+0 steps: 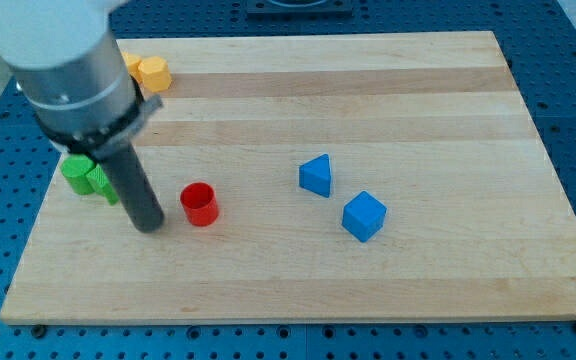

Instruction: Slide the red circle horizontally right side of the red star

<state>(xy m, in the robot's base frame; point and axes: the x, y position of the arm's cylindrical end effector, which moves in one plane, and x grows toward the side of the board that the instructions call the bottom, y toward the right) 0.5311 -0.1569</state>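
Note:
The red circle (199, 204) is a short red cylinder standing on the wooden board (388, 90), left of centre. My tip (149, 226) rests on the board just to the view's left of the red circle, a small gap apart. No red star shows in this view; the arm's grey body covers part of the board's upper left.
Green blocks (86, 176) sit at the view's left, partly behind the rod. Yellow blocks (150, 71) lie at the top left. A blue triangular block (317, 175) and a blue cube (363, 216) sit right of centre.

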